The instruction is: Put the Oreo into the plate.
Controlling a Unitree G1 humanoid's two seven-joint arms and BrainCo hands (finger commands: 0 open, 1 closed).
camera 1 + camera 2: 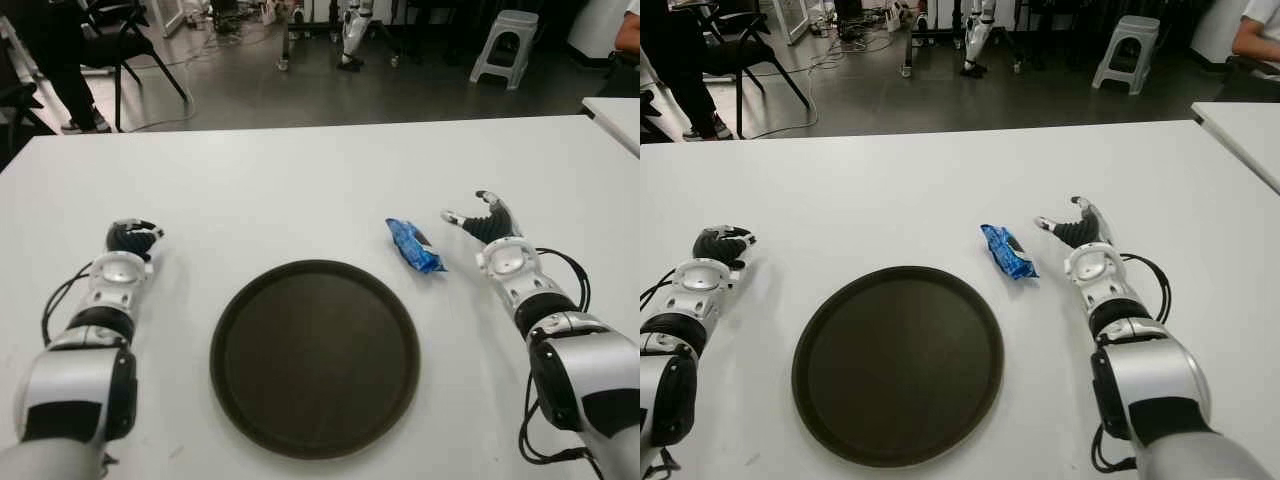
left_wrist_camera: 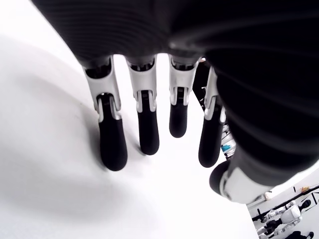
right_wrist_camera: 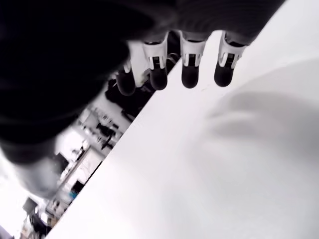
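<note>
Oreo [image 1: 415,246]: blue pack on table [image 1: 300,180], just right of plate [image 1: 314,355] rim | right hand [image 1: 482,222]: beside pack, fingers spread, empty | left hand [image 1: 133,240]: left of plate, relaxed, empty | advice: pinch pack across its short width, lift clear of rim.

Table [image 1: 300,180]: smooth matt white surface. Plate [image 1: 315,358]: dark brown, matt, plastic-looking, smooth. Oreo packet [image 1: 415,245]: glossy blue crinkled film. Right hand [image 1: 480,222] and left hand [image 1: 130,240]: white glossy plastic shells, black matt fingertips.
</note>
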